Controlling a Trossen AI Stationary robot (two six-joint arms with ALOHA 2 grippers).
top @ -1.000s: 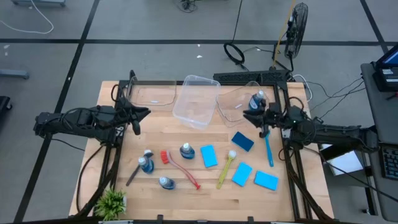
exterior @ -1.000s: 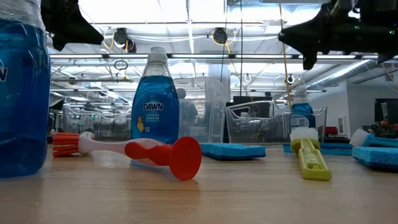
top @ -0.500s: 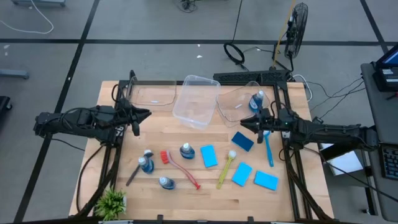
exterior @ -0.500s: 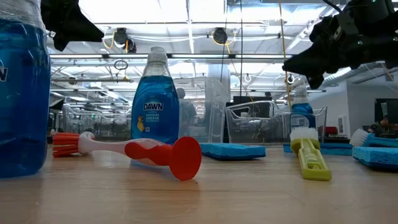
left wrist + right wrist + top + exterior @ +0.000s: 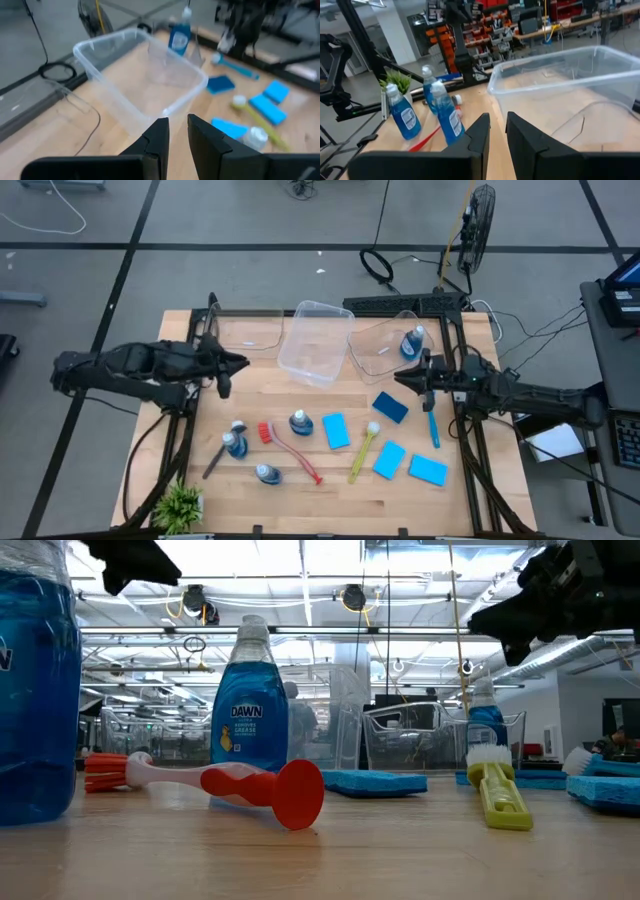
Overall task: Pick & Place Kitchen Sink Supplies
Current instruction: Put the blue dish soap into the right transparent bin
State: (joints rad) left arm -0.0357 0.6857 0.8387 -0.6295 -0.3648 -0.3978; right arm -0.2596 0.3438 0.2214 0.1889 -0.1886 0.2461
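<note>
Supplies mostly loose on counter (image 5: 300,500), prob. laid out as pick stock: three Dawn bottles front-left, nearest one (image 5: 300,423) upright beside red brush (image 5: 292,452); 4th bottle (image 5: 411,343) already stands in the rear-right clear bin (image 5: 372,352), so judged 1 item placed, rest to go. Middle clear bin (image 5: 316,340) and left clear bin (image 5: 243,332) hold nothing I can see. Sponges: dark blue sponge (image 5: 390,407) just beside blue brush (image 5: 431,420); lighter sponge (image 5: 335,430) centre, two more front-right (image 5: 389,460), (image 5: 428,470), right of yellow brush (image 5: 362,452). Grey brush (image 5: 214,458) lies by left bottles. Green plant (image 5: 179,505) at front-left corner, not stock. Right gripper (image 5: 425,377) hangs above counter between rear-right bin and blue brush, arm reaching in level from right edge; jaws nearly pressed together w/ a narrow gap, pinching nothing. Left gripper (image 5: 222,370) held aloft near left bin, arm stretched in from left edge, pointing toward middle bin; jaws likewise close-set, empty, narrow slit showing in its wrist view. Neither arm touches any item.
</note>
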